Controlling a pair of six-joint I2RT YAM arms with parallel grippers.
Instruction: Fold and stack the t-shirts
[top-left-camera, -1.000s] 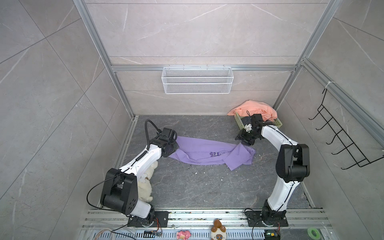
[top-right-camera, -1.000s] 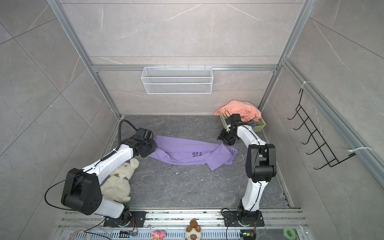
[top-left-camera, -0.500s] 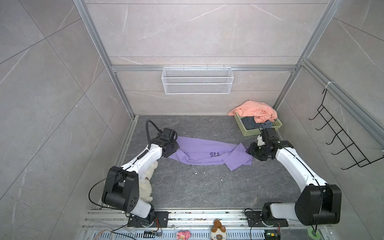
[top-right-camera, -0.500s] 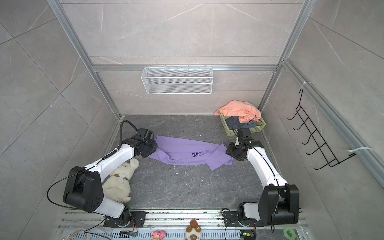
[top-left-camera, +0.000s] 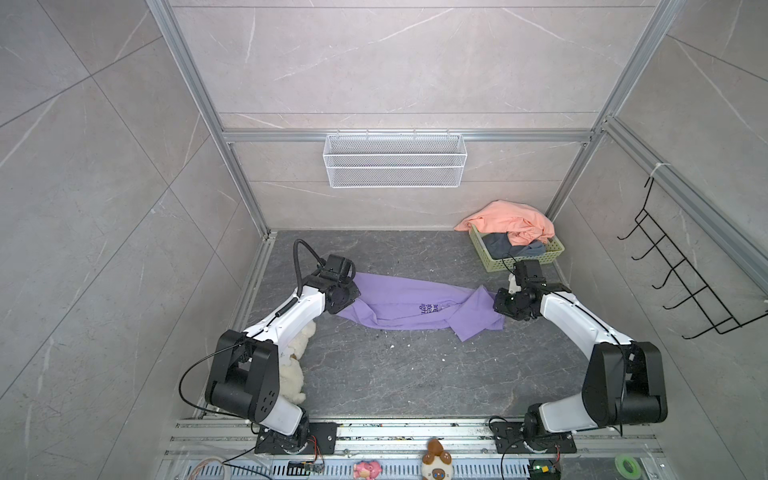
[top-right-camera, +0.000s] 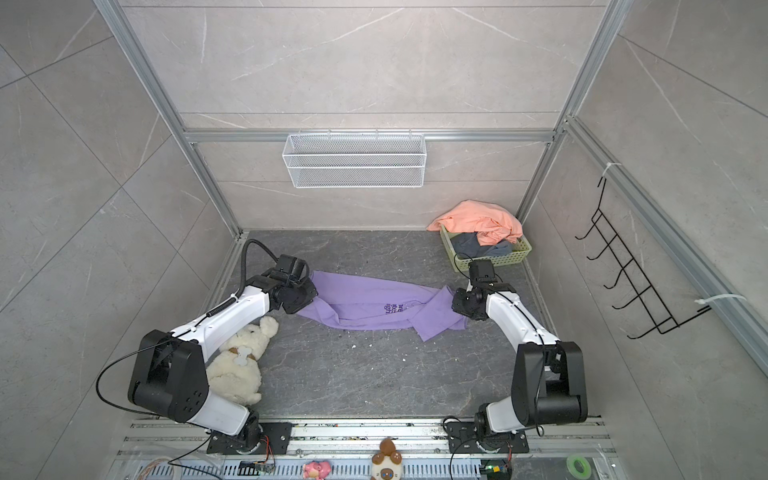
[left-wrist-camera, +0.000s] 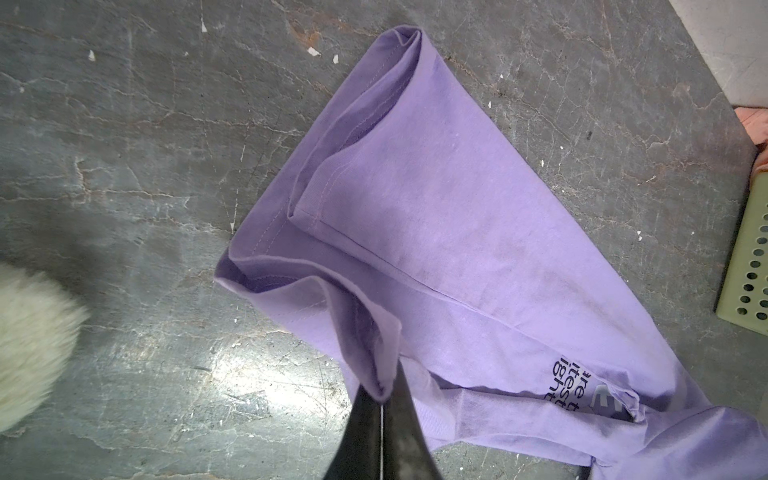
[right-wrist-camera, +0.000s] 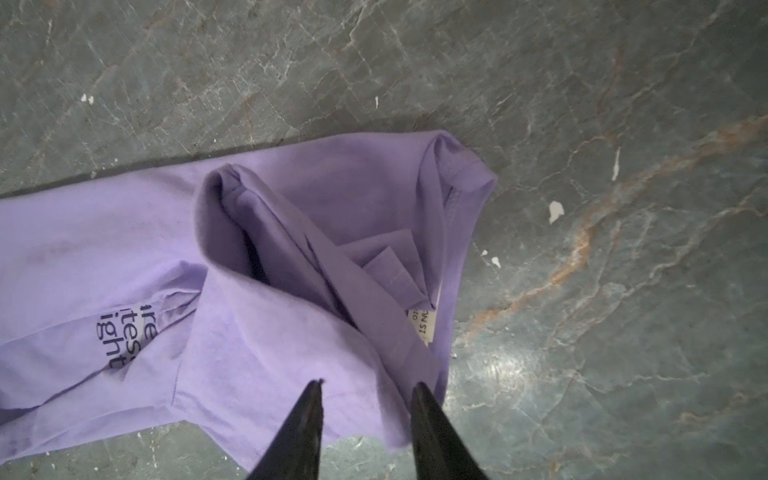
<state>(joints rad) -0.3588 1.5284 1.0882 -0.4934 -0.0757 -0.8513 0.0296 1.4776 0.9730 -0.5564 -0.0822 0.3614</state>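
Tee (left-wrist-camera: 457, 216) w/ dark print (left-wrist-camera: 567, 384) — "ight"

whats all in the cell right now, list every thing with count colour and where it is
purple t-shirt: one, lilac with dark lettering, bunched lengthwise across mid-floor
orange t-shirt: one, salmon, draped over the basket's far side
grey t-shirt: one, slate, inside the basket
basket: one, pale green, far right floor corner
plush dog: one, cream, on the floor by the left arm
wire shelf: one, white, back wall
hook rack: one, black, right wall
pink toy: one, pink, front rail
cat toy: one, brown and white, front rail
tape roll: one, green, front rail's right end
left gripper: one, black, shut on the purple t-shirt's left end
right gripper: one, black, open over its right end
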